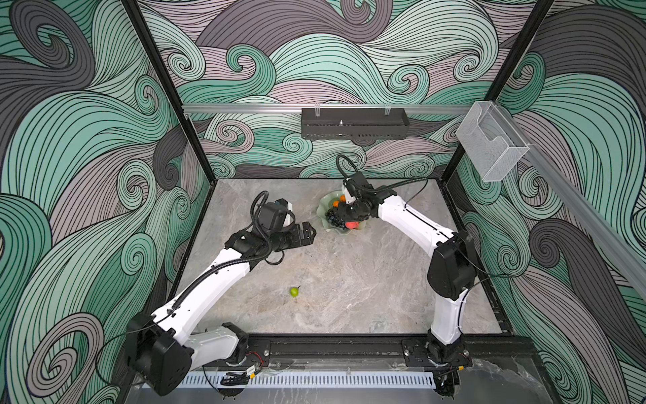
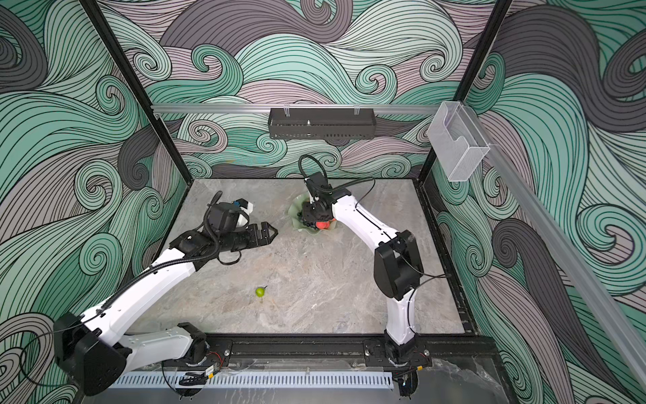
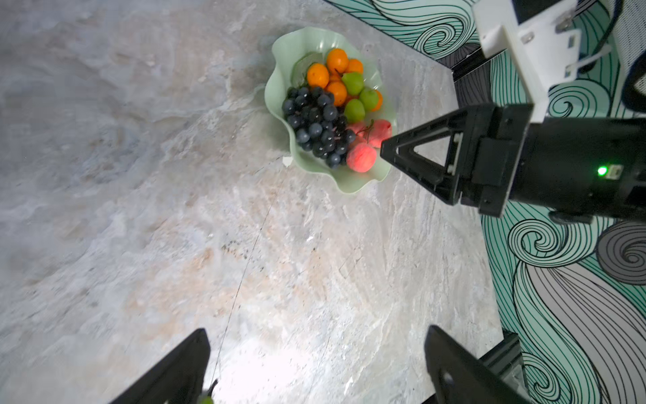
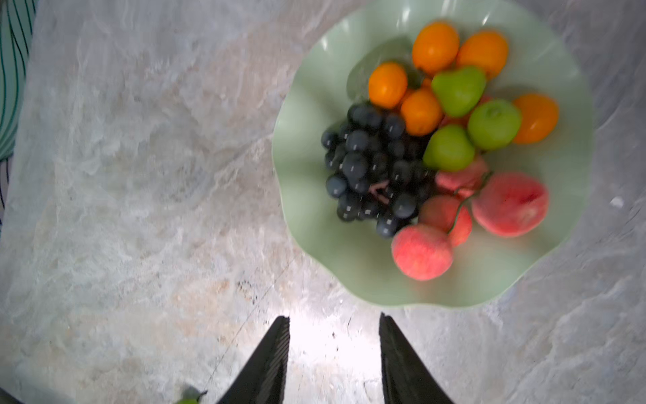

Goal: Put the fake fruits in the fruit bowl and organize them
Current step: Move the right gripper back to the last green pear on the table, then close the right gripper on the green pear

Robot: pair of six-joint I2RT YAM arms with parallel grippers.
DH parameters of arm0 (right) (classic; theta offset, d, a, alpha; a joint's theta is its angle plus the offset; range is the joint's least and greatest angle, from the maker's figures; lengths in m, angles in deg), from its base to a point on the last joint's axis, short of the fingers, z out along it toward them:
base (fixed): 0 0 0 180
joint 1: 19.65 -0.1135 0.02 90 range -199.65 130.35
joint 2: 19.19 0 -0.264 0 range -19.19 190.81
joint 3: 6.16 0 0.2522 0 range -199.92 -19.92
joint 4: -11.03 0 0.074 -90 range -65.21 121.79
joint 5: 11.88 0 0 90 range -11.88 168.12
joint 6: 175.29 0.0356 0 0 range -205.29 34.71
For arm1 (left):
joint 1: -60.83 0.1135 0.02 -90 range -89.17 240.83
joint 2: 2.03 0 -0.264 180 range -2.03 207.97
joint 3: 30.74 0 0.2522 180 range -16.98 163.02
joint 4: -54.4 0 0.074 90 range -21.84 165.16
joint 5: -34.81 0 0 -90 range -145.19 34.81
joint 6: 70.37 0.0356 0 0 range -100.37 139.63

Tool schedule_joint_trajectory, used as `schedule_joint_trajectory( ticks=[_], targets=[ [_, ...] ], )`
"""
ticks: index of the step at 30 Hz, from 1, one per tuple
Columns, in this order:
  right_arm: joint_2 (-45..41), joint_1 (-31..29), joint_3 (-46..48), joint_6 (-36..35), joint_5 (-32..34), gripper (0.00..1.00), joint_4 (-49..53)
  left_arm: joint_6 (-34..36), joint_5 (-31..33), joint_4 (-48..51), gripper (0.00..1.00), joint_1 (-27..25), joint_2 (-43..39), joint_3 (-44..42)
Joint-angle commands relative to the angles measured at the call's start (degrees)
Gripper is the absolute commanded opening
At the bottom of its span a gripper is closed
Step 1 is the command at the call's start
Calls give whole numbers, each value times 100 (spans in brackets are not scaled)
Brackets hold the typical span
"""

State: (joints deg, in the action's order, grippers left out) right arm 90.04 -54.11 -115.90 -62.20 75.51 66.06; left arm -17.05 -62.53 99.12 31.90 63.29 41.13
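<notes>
Fake fruits (image 4: 449, 148) lie heaped in the fruit bowl (image 4: 314, 227). The right gripper (image 4: 334, 315) hangs close by it, jaws partly spread and nothing between them. Through the gap its wrist view shows only bare table (image 4: 140, 175) just outside the wavy rim. In both top views this gripper (image 1: 346, 211) (image 2: 313, 211) overlaps the bowl (image 1: 323, 206) (image 2: 293, 210), hiding part of the pile. Inside the bowl, the dark grape bunch (image 4: 370, 168) takes one side, with oranges (image 4: 435, 47) clustered beyond it. Three green pears (image 4: 458, 91) touch one another in the middle, and pinkish-red peaches (image 4: 510, 204) sit packed together beside the grapes. Further out, the left gripper (image 3: 317, 328) is held above the table, well apart from the bowl, with its jaws spread wide and empty; the top views show it (image 1: 309, 232) (image 2: 271, 232) pointing toward the bowl. One loose pear (image 1: 294, 291) (image 2: 259, 291) lies alone on the table nearer the front edge, between the two arms and far from the bowl.
</notes>
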Motion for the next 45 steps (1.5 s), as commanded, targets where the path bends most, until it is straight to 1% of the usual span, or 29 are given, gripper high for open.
schedule_joint_trajectory(
  ticks=[1, 7, 11, 17, 22, 26, 31, 36, 45],
  targets=[
    [-450, -349, 633, 503, 107, 44, -364, -212, 454, 630, 98, 32, -675, -285],
    [-752, -1167, 1407, 1123, 44, 44, -649, -595, 910, 1266, 99, 23, -2039, -1033],
    [-646, -1795, 1591, 1470, 40, 44, -811, -774, 1187, 2021, 99, 28, -2659, -1138],
    [-153, -2562, 1306, 1628, 25, 44, -864, -1065, 1482, 2914, 99, 27, -3284, -1082],
    [328, -2967, 832, 1598, 24, 43, -706, -1171, 1809, 3576, 99, 30, -3593, -851],
    [726, -3149, 477, 1568, 27, 43, -542, -1136, 1912, 3754, 98, 23, -3649, -756],
    [1136, -3202, 119, 1533, 107, 43, -270, -1106, 1869, 3644, 99, 28, -3602, -783],
    [1338, -3203, -63, 1454, 184, 42, -141, -1079, 1844, 3549, 99, 28, -3544, -800],
    [1605, -3208, -260, 1400, 69, 42, -3, -1076, 1842, 3488, 99, 28, -3544, -870]
  ],
)
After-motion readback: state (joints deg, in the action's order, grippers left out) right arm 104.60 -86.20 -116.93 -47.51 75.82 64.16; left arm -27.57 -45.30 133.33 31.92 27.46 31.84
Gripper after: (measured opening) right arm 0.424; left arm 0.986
